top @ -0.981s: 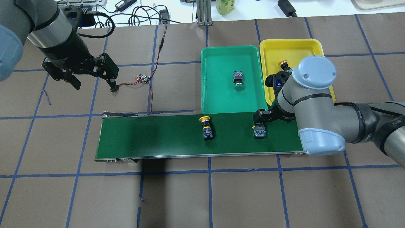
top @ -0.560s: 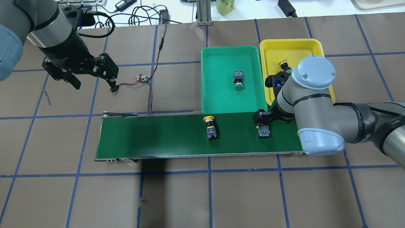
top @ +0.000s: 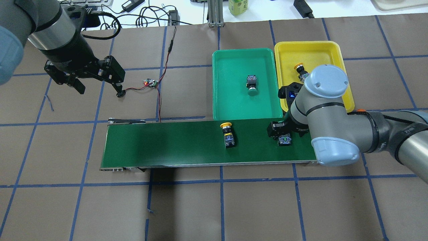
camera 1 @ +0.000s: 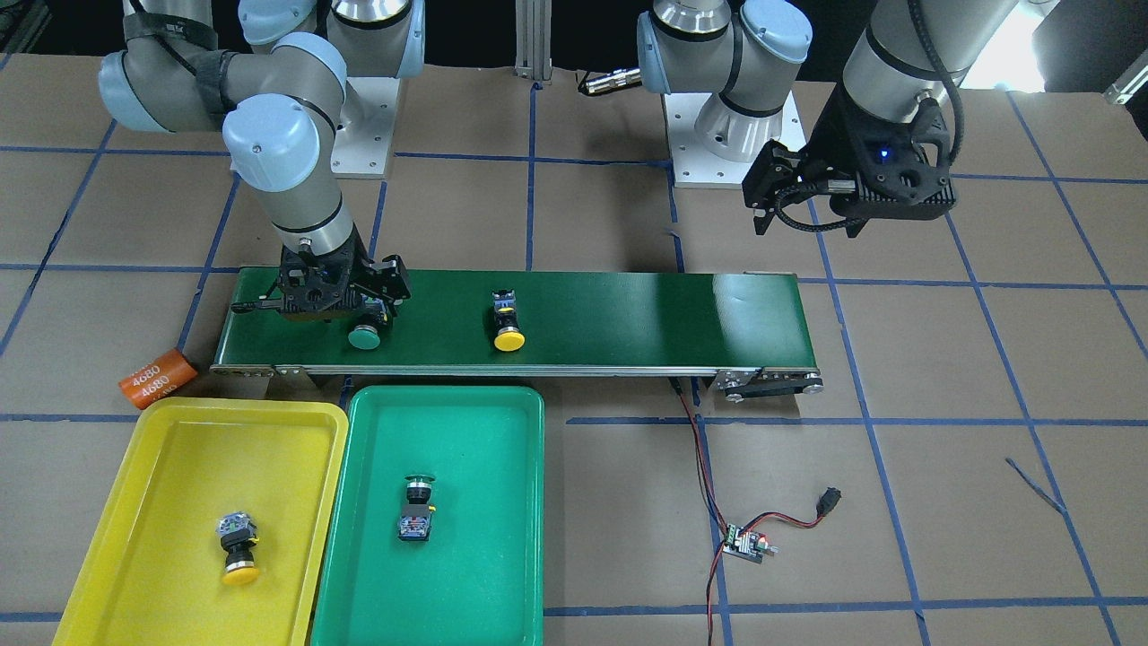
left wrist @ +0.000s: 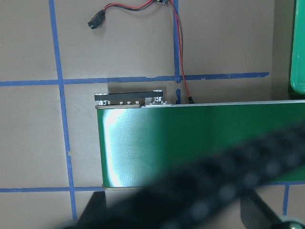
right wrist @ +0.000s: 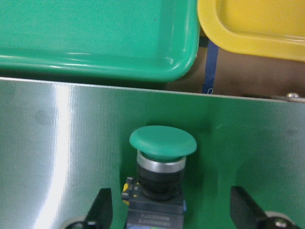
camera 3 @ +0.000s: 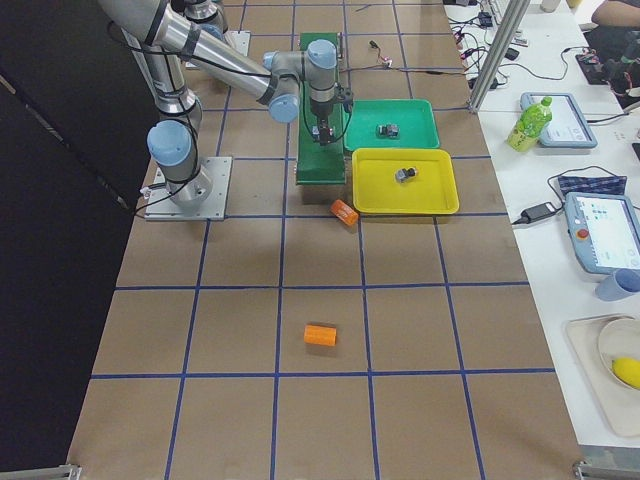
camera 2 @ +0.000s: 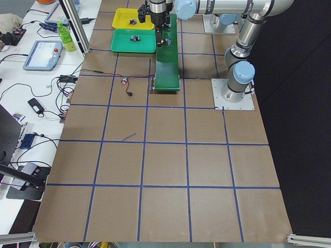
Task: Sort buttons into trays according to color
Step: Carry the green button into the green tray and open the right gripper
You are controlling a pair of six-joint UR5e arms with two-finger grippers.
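Right gripper (right wrist: 174, 210) low over belt (top: 167, 144), fingers spread either side of green button (right wrist: 162, 141), not gripping. Yellow button (top: 228, 134) beside it on belt. Second green button (top: 251, 85) in green tray (top: 234, 103); second yellow button (top: 300, 69) in yellow tray (top: 314, 50). Left gripper (top: 100, 92) spread, empty, above table.

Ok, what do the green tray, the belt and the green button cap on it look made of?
Green tray: seemingly moulded plastic, glossy, highlights along its rounded rim. Belt: perhaps rubber or PVC sheet, finely textured, broad sheen. Green button cap: likely matte plastic, evenly coloured; the ring beneath looks like bright metal.
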